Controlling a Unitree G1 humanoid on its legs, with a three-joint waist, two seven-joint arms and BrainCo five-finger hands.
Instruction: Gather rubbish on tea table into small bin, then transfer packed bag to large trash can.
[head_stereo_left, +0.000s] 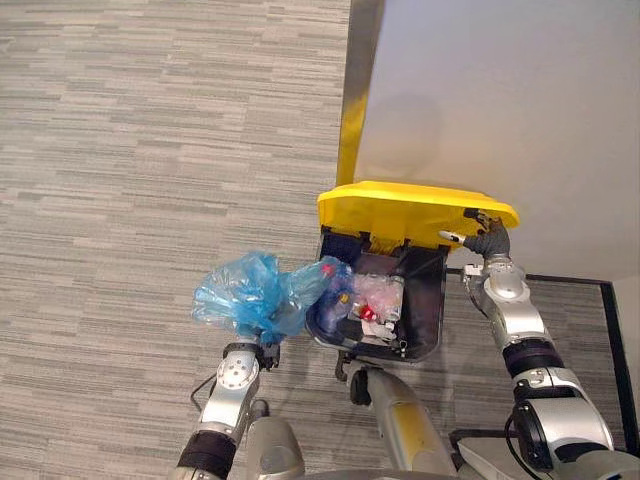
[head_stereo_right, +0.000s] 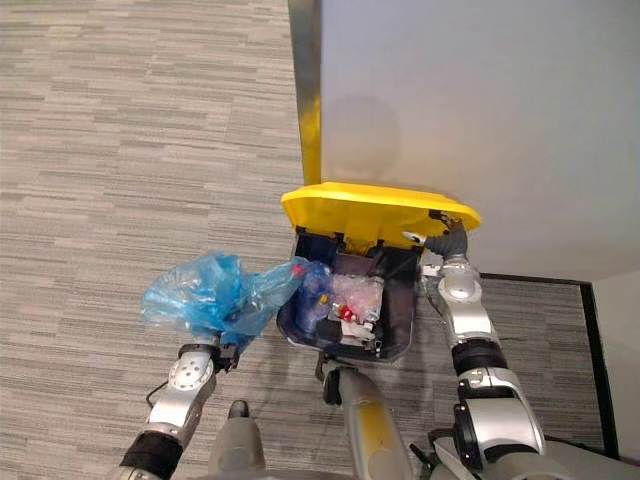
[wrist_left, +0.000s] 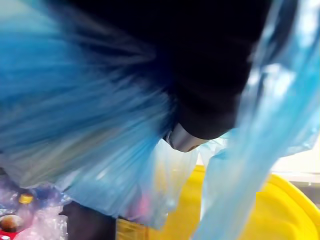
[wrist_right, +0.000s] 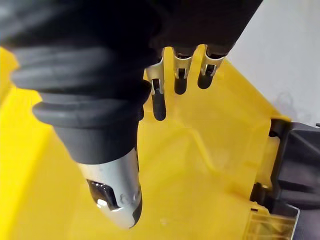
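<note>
A dark large trash can (head_stereo_left: 432, 322) stands against the wall with its yellow lid (head_stereo_left: 400, 210) raised. My right hand (head_stereo_left: 488, 238) rests at the lid's right edge, and its straight fingers (wrist_right: 159, 100) lie on the lid's yellow underside (wrist_right: 200, 165). A packed blue plastic bag (head_stereo_left: 250, 295) hangs at the can's left rim, one end reaching over the opening. My left hand (head_stereo_left: 262, 350) holds the bag from below, with the blue film (wrist_left: 100, 125) wrapped round it. Bottles and clear wrappers (head_stereo_left: 375, 300) lie inside the can.
A pale wall (head_stereo_left: 500, 100) rises behind the can, with a yellowish corner strip (head_stereo_left: 352, 110) running up from the lid. Grey striped carpet (head_stereo_left: 150, 150) spreads to the left. A thin black frame (head_stereo_left: 610, 340) runs along the floor at the right.
</note>
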